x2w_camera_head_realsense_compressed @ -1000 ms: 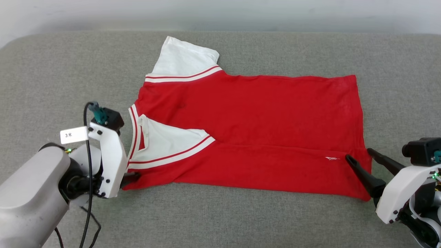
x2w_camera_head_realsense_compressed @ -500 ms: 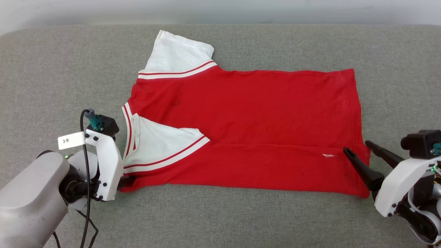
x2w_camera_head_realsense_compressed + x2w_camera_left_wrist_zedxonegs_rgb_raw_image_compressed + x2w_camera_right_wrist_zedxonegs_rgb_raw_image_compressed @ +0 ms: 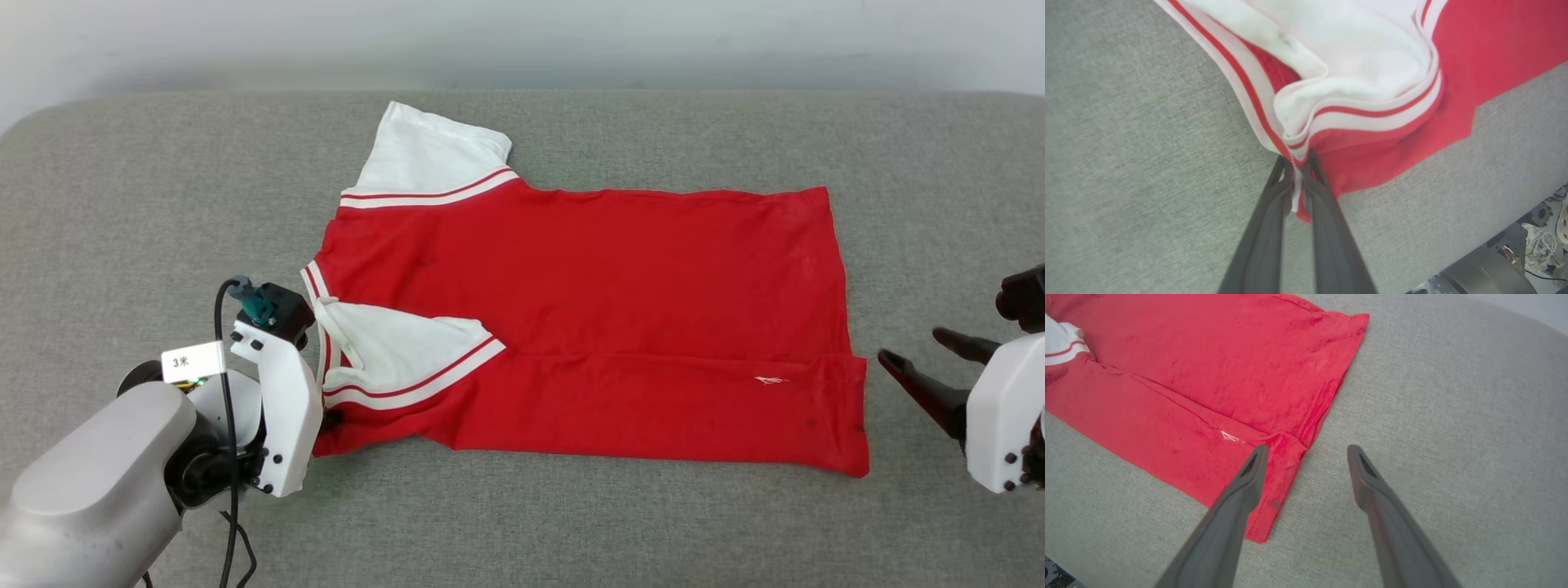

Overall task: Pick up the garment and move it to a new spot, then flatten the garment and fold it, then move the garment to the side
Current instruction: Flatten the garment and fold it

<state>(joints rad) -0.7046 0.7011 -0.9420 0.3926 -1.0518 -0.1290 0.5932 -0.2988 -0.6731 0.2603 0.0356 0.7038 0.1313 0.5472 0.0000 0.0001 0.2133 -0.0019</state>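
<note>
The garment (image 3: pixel 588 278) lies flat on the grey padded surface (image 3: pixel 122 204), red side up. One white sleeve sticks out at the far left and the other is folded onto its body. My left gripper (image 3: pixel 1296 161) is shut on the garment (image 3: pixel 1474 49) at its near-left corner, pinching the striped trim. In the head view that grip is tucked behind the white wrist housing (image 3: pixel 282 408). My right gripper (image 3: pixel 913 345) is open just right of the hem, apart from the cloth. In the right wrist view this gripper (image 3: pixel 1307 449) has one finger over the hem corner of the garment (image 3: pixel 1208 375).
The padded surface runs wide on all sides of the garment, with a pale wall behind it. A black cable (image 3: pixel 224 327) loops over my left wrist. Parts of the robot's base (image 3: pixel 1515 273) show past the surface's near edge.
My left gripper has shut on the garment's near-left corner. My right gripper has drawn back to the right, off the hem, still open. The head camera has shifted a little.
</note>
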